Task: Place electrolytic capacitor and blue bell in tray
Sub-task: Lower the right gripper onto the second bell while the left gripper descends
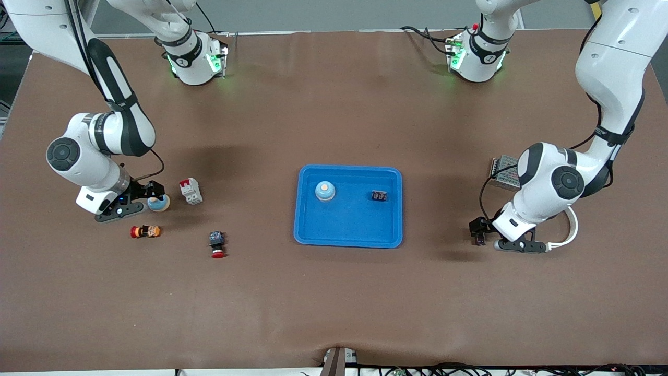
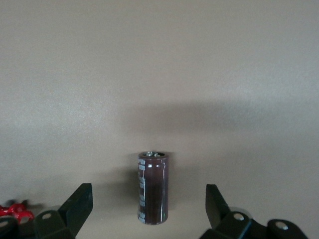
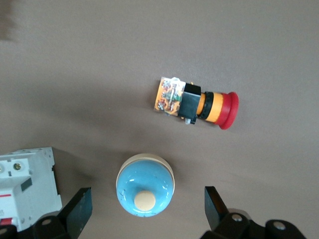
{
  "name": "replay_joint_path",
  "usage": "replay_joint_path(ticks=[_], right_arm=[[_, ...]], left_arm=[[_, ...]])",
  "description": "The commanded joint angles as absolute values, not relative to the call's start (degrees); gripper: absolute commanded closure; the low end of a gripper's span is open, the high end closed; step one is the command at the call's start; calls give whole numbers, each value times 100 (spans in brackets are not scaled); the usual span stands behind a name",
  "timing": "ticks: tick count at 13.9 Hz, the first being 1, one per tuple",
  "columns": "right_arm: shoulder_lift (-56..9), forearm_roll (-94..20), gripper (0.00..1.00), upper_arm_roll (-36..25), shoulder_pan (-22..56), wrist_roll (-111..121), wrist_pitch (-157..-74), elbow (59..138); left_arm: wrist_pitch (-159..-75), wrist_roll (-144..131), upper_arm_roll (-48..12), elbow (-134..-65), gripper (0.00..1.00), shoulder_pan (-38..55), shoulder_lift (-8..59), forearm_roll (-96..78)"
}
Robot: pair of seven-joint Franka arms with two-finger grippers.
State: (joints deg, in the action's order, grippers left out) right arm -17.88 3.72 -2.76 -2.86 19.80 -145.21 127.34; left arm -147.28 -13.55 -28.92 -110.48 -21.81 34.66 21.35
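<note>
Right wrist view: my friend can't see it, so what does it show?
A blue bell with a cream button on top sits on the brown table, between the open fingers of the right gripper. A red-capped push button lies on its side nearby, and a white breaker sits beside the bell.

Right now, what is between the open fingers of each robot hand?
The left end effector has the dark capacitor between them in its wrist view; the right end effector has a blue bell in its view.

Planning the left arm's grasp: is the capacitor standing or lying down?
Lying down. In the left wrist view the electrolytic capacitor rests on its side on the table, between the open fingers of the left gripper.
</note>
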Motion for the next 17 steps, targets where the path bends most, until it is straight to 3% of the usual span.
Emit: replay_joint_path(ticks=[1,17], right_arm=[[-1705,466,0,-158,-475,2065,-14765,13025],[-1951,457,0,-149,-475,2074,-15284,13228]], left_arm=[[-14827,-1756,-2900,-11285,0,-2206,3261,2713],[-14818,-2136,-2900,-10793,0,-2109,3858,3252]])
